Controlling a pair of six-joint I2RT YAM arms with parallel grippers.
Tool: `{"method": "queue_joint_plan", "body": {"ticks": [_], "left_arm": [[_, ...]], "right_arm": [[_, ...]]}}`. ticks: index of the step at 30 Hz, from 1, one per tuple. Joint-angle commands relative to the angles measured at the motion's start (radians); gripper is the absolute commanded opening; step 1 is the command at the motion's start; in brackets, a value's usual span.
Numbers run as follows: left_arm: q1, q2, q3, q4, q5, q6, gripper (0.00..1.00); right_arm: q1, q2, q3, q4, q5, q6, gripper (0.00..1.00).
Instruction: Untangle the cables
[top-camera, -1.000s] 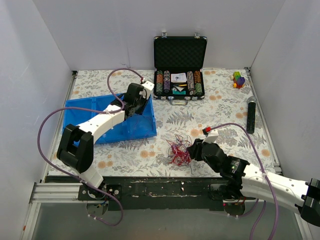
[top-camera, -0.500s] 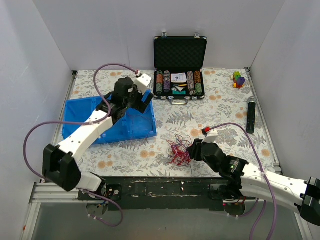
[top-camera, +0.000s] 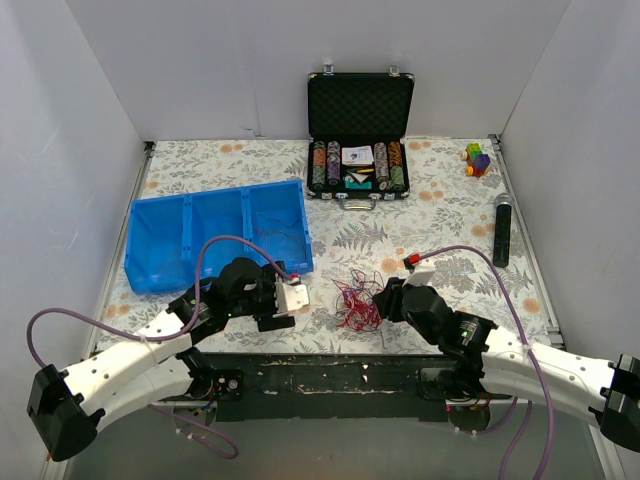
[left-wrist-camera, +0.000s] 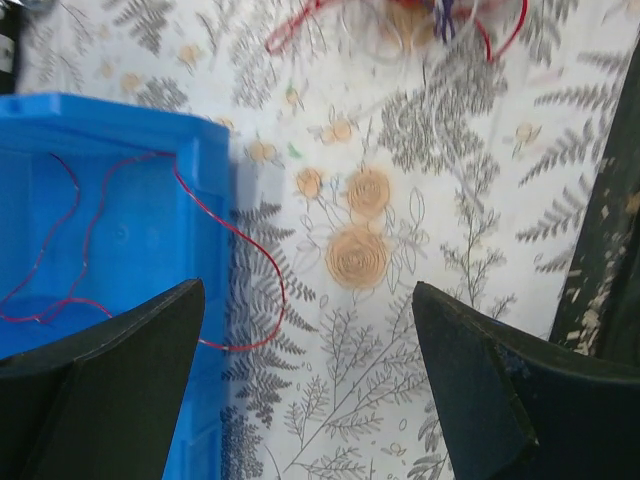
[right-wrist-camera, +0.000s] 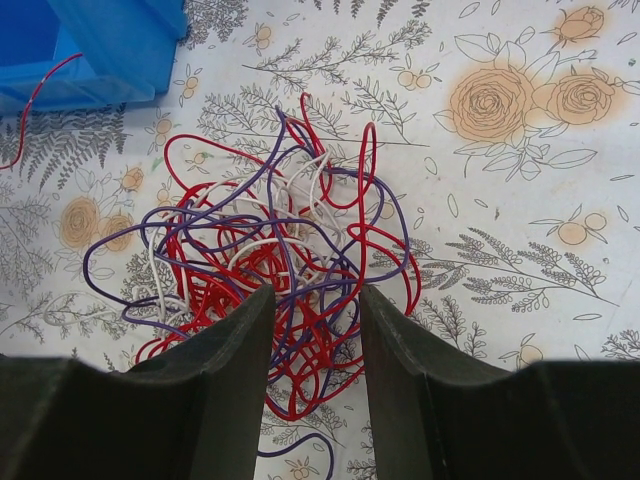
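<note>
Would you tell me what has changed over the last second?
The left gripper swung from over the blue bin back toward the near edge, left of the cable tangle, jaws open and empty. The right gripper, the bin and the tangle stayed put.

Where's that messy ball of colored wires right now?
In the top view, the cable tangle lies on the floral tablecloth between the left gripper and the right gripper, off the blue bin's near right corner.

Cables (right-wrist-camera: 285, 262) red, white, purple — bin (top-camera: 215, 193) blue.
</note>
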Motion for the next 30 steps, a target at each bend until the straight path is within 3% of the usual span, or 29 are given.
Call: {"method": "queue_joint_plan", "body": {"ticks": [1,14,18,21,25,30], "left_arm": [[-0.001,-0.014,-0.085,0.078,-0.030,0.185,0.83],[-0.001,0.017,-0.366,0.577,-0.231,0.429,0.73],[-0.002,0.066,-0.367,0.640,-0.275,0.427,0.62],[0.001,0.115,-0.361,0.721,-0.323,0.400,0.42],[-0.001,0.123,-0.285,0.689,-0.315,0.332,0.21],[0.001,0.078,-0.199,0.644,-0.278,0.282,0.13]], "right_arm": [[-0.003,-0.008,0.004,0.036,0.016,-0.002,0.47],[-0.003,-0.033,-0.007,0.028,0.034,-0.010,0.47],[-0.005,-0.028,-0.012,0.036,0.034,-0.010,0.47],[-0.005,-0.023,-0.009,0.044,0.031,-0.010,0.47],[-0.005,-0.025,-0.006,0.044,0.027,-0.013,0.48],[-0.005,-0.029,-0.006,0.045,0.024,-0.013,0.47]]}}
